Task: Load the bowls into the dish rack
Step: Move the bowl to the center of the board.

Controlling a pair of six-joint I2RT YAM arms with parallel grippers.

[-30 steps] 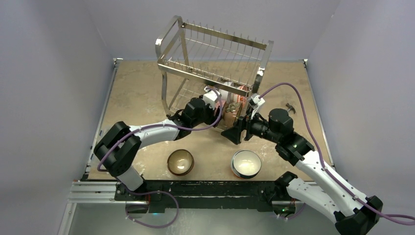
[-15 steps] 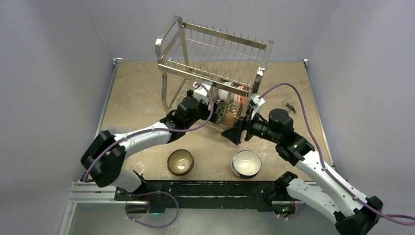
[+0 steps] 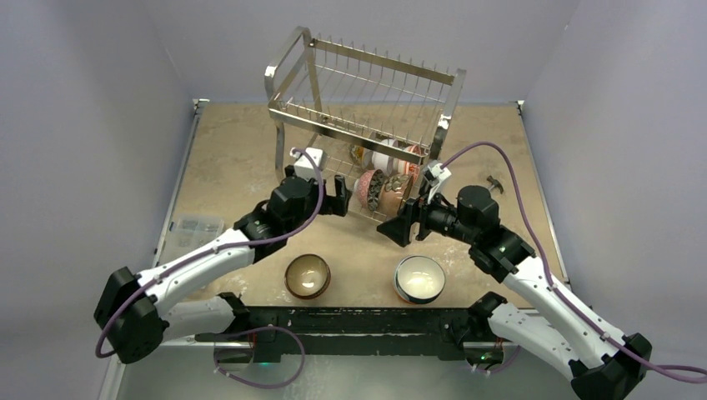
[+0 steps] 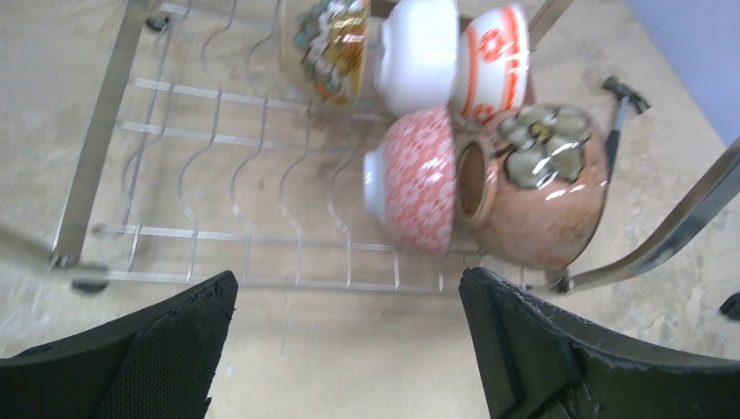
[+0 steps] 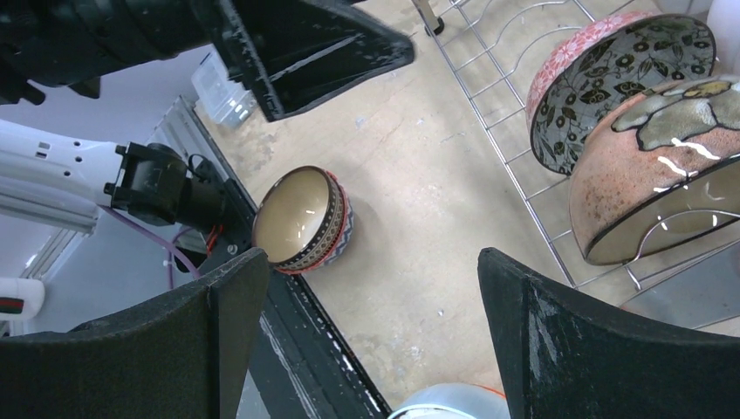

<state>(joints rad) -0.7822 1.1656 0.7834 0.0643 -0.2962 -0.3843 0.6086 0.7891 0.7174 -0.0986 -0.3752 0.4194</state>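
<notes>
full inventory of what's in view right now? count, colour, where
rack: 1, chrome wire, far middle of the table
bowls in rack: 5, lower tier: red-and-white bowl, speckled leaf bowl, plain white bowl, orange-and-white bowl, yellow-and-teal bowl
loose bowls: 4, in two stacks of 2, near edge: brown bowl on top on the left, dark-rimmed bowl on top on the right
plastic box: 1, clear, left edge
small dark hammer: 1, right of the rack
table: 1, tan
arms: 2, white and black
left tool: open, empty, facing the rack
right tool: open, empty, by the rack's right front
</notes>
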